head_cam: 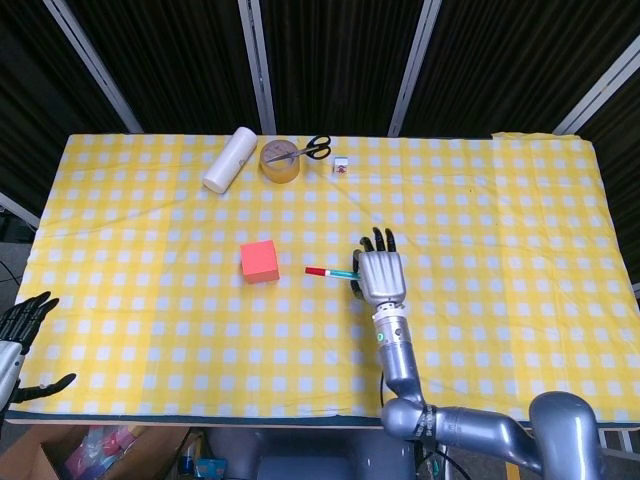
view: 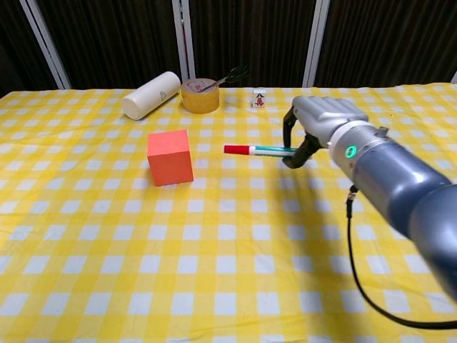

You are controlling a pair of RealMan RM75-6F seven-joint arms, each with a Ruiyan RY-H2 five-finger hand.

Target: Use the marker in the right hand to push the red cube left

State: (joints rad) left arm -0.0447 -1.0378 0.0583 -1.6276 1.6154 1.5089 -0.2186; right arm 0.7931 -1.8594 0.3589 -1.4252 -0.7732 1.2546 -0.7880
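Red cube [head_cam: 259, 261] sits apart from the marker [head_cam: 332, 271], whose rear end is hidden inside the gripping right hand [head_cam: 381, 275]; left hand [head_cam: 22, 325], cut off at the edge, fingers spread, empty.

Head view: my camera looks steeply down from above the table's [head_cam: 500, 190] near edge, taking in the whole top. Chest view: my lower, closer camera faces forward across the table [view: 107, 286] toward the dark curtains. Both share the cloth's middle and far edge.
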